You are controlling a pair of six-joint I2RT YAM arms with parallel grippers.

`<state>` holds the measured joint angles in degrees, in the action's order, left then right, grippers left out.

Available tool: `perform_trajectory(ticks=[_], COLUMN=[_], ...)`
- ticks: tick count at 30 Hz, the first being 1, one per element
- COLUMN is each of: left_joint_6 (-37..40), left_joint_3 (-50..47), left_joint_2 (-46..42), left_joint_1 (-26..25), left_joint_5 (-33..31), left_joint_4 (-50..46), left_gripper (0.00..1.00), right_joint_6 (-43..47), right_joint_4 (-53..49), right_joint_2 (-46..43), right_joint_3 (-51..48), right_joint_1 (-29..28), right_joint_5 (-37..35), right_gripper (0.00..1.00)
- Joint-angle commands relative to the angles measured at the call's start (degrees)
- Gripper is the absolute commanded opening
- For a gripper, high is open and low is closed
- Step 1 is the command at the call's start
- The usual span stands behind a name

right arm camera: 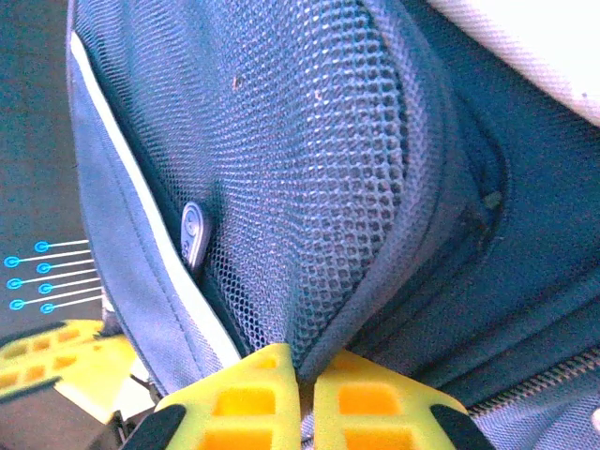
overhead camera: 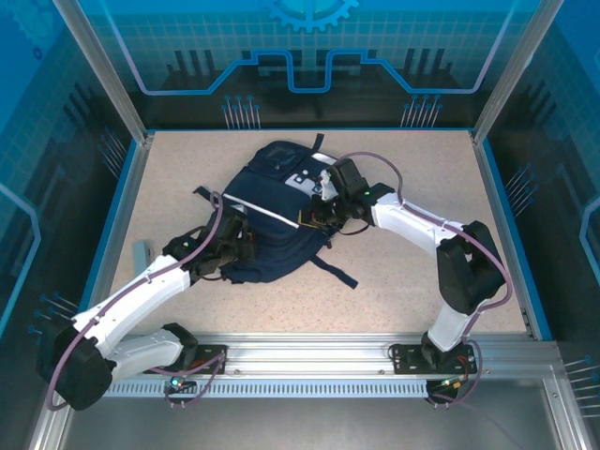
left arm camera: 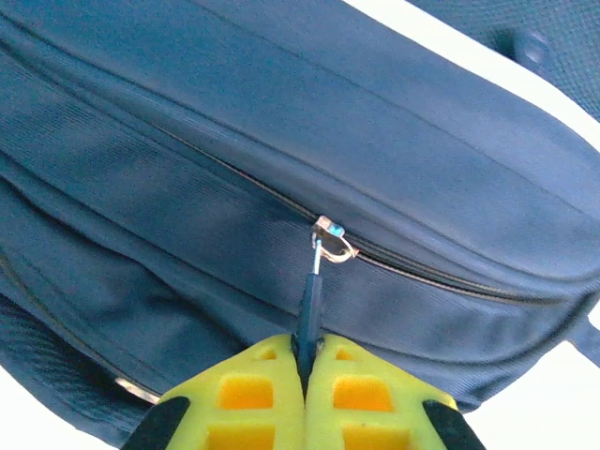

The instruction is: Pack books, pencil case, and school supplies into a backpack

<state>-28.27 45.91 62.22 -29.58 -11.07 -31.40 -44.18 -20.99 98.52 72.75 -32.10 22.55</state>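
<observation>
The navy backpack [overhead camera: 272, 202] lies flat mid-table, white stripe across it. My left gripper [overhead camera: 239, 246] is at its near-left side. In the left wrist view that gripper [left arm camera: 307, 352] is shut on the dark zipper pull [left arm camera: 309, 300], which hangs from the metal slider [left arm camera: 330, 234]. My right gripper [overhead camera: 321, 211] is at the bag's right side; in the right wrist view it [right arm camera: 307, 361] is shut on the bound edge of the mesh side pocket [right arm camera: 309, 169]. The pale grey-teal pencil case [overhead camera: 141, 252] lies by the table's left rim. The books are out of view.
Dark straps [overhead camera: 336, 270] trail from the backpack toward the front right. The speckled tabletop [overhead camera: 422, 178] is bounded by a blue rim and metal posts [overhead camera: 105, 66]. A metal rail [overhead camera: 309, 352] carries both arm bases at the near edge.
</observation>
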Motion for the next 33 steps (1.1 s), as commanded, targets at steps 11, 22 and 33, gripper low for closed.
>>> perform_trajectory(ticks=[11, 22, 33], left_joint_6=[7.7, 9.9, 7.9], left_joint_3=[2.2, 8.8, 12.5], left_joint_2=[6.4, 14.3, 21.6], left_joint_1=[4.4, -10.0, -13.9], left_joint_5=[11.5, 17.9, 17.8], left_joint_4=[13.9, 21.3, 24.2], left_gripper=[0.00, 0.00, 0.00], right_joint_6=[10.1, -3.7, -17.8], right_joint_4=[-7.8, -3.1, 6.4], right_joint_2=[-6.2, -19.6, -19.3], right_joint_3=[1.1, -11.5, -19.6], right_joint_1=[12.5, 14.3, 13.3], right_joint_5=[-5.3, -4.5, 0.1], right_gripper=[0.51, 0.68, 0.65])
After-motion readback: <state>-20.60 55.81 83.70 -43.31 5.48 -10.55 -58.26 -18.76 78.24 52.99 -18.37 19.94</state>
